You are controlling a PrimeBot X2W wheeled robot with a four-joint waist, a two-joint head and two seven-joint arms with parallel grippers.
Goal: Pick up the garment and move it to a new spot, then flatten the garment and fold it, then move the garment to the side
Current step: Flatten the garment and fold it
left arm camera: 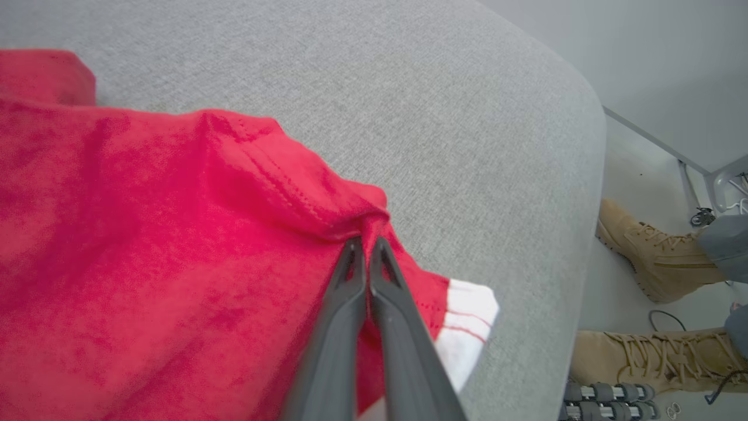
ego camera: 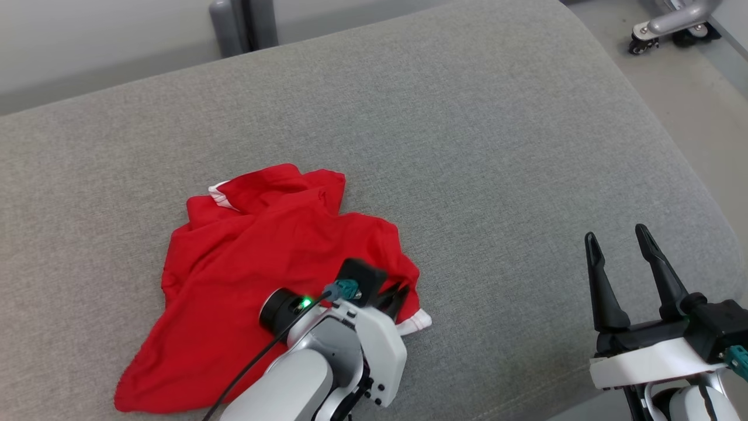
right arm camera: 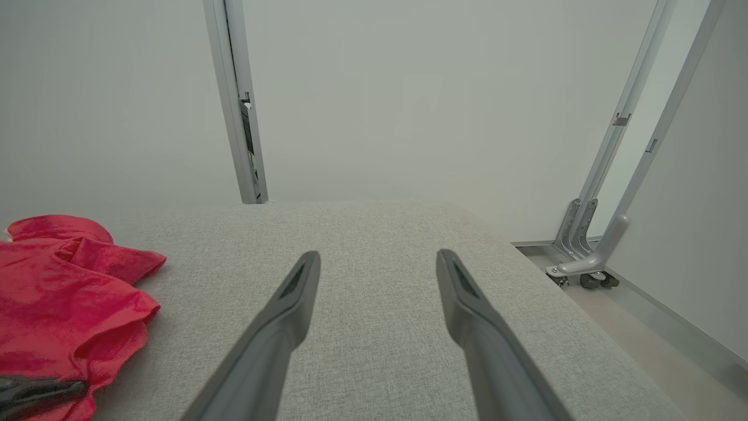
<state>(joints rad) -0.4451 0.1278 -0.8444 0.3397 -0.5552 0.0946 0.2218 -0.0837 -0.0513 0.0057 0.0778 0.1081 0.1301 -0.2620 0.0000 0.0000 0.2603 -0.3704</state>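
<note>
The garment (ego camera: 257,263), red and crumpled, is pinched beside its white cuff (left arm camera: 467,316) by the clenched left tool (left arm camera: 366,244). The right tool (ego camera: 616,234) is held spread and empty, well apart, above the grey cushion (ego camera: 497,146).

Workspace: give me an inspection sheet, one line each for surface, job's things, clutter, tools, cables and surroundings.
Surface: grey fabric cushion, rounded edges.
Job's things: red shirt, crumpled on the cushion, white cuff at its near right edge.
Clutter: nothing seen.
Tools: left tool shut, pinching a fold of the red shirt close to the white cuff; right tool open, holding nothing, apart from the shirt.
Cables: black cable along the left forearm.
Surroundings: a person's tan boots on the floor beside the cushion; wheeled metal frame beyond it.
</note>
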